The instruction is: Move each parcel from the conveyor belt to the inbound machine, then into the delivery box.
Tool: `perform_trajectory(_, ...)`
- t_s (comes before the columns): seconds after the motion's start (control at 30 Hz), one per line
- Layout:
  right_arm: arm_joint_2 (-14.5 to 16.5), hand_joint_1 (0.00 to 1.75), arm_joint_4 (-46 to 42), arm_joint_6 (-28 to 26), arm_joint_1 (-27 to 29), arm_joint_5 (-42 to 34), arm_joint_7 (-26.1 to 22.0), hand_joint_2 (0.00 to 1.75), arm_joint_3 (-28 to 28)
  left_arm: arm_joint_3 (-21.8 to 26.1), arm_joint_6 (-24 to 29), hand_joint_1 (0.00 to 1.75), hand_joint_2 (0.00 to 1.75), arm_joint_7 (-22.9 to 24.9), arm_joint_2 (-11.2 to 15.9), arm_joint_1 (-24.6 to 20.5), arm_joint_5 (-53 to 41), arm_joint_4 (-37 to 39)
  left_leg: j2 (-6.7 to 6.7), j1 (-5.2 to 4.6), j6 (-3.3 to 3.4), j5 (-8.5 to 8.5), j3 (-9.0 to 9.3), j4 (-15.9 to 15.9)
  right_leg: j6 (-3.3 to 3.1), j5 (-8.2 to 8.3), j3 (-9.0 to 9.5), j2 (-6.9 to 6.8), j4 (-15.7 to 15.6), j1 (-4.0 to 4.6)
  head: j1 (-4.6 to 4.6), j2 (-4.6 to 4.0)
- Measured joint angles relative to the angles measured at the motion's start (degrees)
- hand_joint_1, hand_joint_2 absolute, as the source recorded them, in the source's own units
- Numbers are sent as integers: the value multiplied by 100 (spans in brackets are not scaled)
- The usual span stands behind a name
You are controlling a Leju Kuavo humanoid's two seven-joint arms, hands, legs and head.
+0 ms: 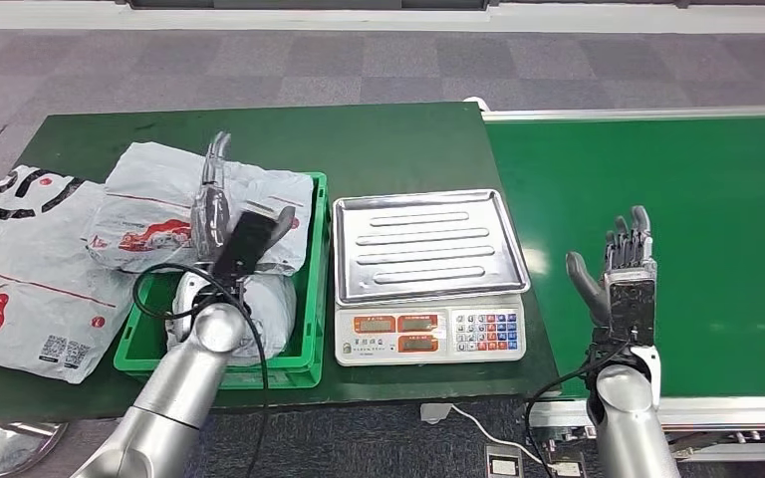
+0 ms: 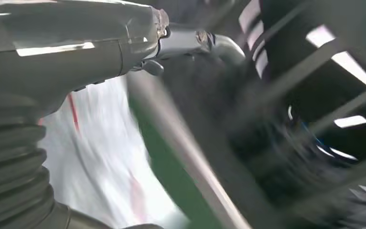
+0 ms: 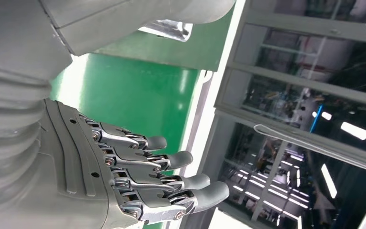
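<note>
The right robot hand [image 1: 626, 267] hovered empty with fingers spread over the bare conveyor belt [image 1: 717, 199], well right of the scale [image 1: 428, 274], while the left robot hand [image 1: 244, 244], its grip unclear, hung over the parcels [image 1: 159, 214] in the green box [image 1: 314, 289].

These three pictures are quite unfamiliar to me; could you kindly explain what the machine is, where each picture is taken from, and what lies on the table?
It is a humanoid robot with two silver arms ending in many-fingered hands. The wide picture looks down from its head; the other two come from cameras at its wrists and are turned, the left one badly blurred. On the dark green table stands a weighing scale with a bare steel tray, beside a green crate holding white parcels. Another white parcel lies flat left of the crate. The left hand is over the crate; whether it grips anything I cannot tell. The right hand is open, holding nothing, above the bare green conveyor belt.
</note>
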Motion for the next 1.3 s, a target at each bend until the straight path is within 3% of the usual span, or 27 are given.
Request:
perform_trajectory(0.1,-36,0,0,9,-8,-84,-27,175,80,-74,-393,0,175,-97,-115,-3,1574,-175,8,-1,3,-3,1,1,1,1,-3,5,-1,0,0,0)
perform_trajectory(0.27,-55,0,1,111,-119,-173,-29,175,314,-260,-1091,0,175,-243,-276,-98,1747,-219,7,0,2,1,1,1,1,1,-1,2,1,1,0,0)
perform_trajectory(0.43,15,0,34,128,-323,-72,-7,175,622,-477,-1181,0,175,-261,-449,-260,2051,-150,10,0,2,1,1,1,1,2,-1,5,1,1,0,0)
perform_trajectory(0.63,305,0,109,-13,-628,306,253,175,956,-777,-1467,0,175,-130,-736,-598,2339,218,9,0,1,3,1,1,2,4,-1,3,1,1,0,0)
perform_trajectory(0.97,637,0,185,87,-880,446,356,175,1060,-1154,-1777,0,175,-38,-1053,-1064,2459,835,8,0,1,3,0,1,2,4,-2,4,1,0,0,0)
perform_trajectory(1.3,750,0,470,125,-1062,-79,420,175,1056,-1273,-1860,0,175,-309,-1206,-1332,2774,1761,9,0,0,4,2,1,1,5,-2,5,1,1,0,0)
